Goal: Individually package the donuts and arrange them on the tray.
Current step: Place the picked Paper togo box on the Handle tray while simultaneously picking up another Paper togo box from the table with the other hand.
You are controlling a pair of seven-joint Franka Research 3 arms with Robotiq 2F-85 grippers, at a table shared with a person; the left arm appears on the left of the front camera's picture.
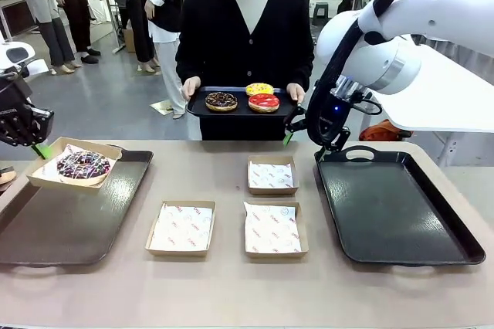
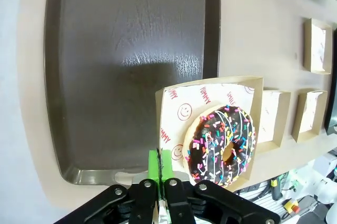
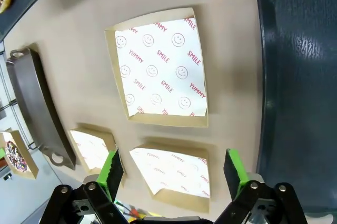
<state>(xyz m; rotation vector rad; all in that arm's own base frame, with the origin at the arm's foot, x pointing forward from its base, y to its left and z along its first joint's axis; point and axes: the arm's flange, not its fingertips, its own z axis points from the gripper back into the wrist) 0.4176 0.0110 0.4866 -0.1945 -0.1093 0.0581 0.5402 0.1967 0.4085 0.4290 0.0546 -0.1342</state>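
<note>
Four donuts are on view. At far left, the sprinkled chocolate donut (image 1: 83, 164) sits in a paper-lined box (image 1: 46, 176) held in the air above the far corner of the left tray (image 1: 69, 228). The left claw (image 1: 38, 146) is pinching that box's rim, just beside the donut. Three boxes (image 1: 180, 252) mid-table hold just printed paper. Beyond them, the person's tray (image 1: 197, 110) carries the dark chocolate donut (image 1: 221, 101), yellow donut (image 1: 259, 89) and red donut (image 1: 264, 102). The right claw (image 1: 292, 127) hangs spread just beside that tray's right end, near the right tray (image 1: 394, 205).
</note>
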